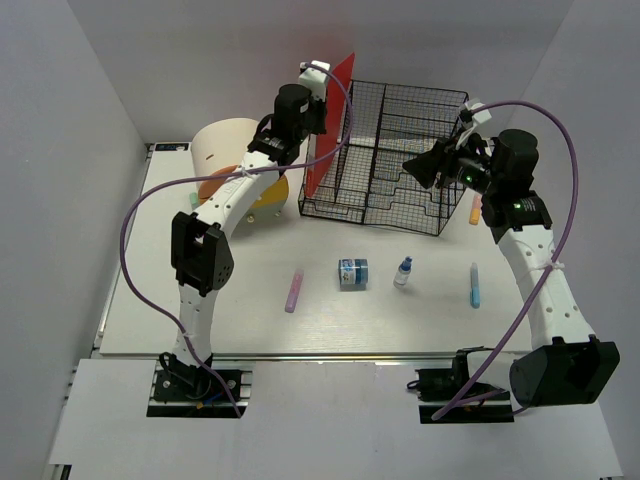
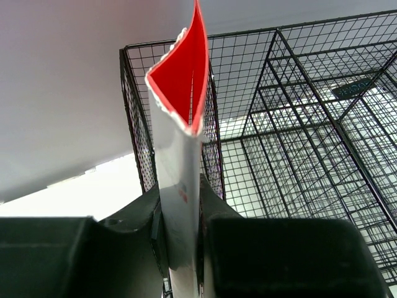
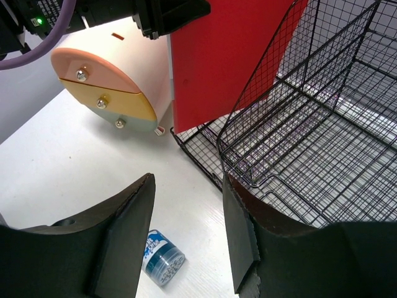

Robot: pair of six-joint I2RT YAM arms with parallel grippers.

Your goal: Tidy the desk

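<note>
The white desk (image 1: 180,320) carries loose items. My left gripper (image 1: 305,118) is shut on a red folder (image 1: 334,128) and holds it upright at the left wall of the black wire basket (image 1: 395,155). In the left wrist view the folder (image 2: 181,99) stands pinched between the fingers of that gripper (image 2: 180,208). My right gripper (image 1: 418,168) is open and empty, raised over the basket's front right part. Its wrist view looks between its jaws (image 3: 189,198) at the desk (image 3: 68,167), the folder (image 3: 229,56) and the basket (image 3: 310,149).
A cream-and-orange drawer box (image 1: 235,165) stands left of the basket, also in the right wrist view (image 3: 111,87). On the desk lie a pink marker (image 1: 294,290), a blue jar (image 1: 353,273) (image 3: 162,258), a small dropper bottle (image 1: 403,272), a blue marker (image 1: 475,285) and an orange marker (image 1: 475,208).
</note>
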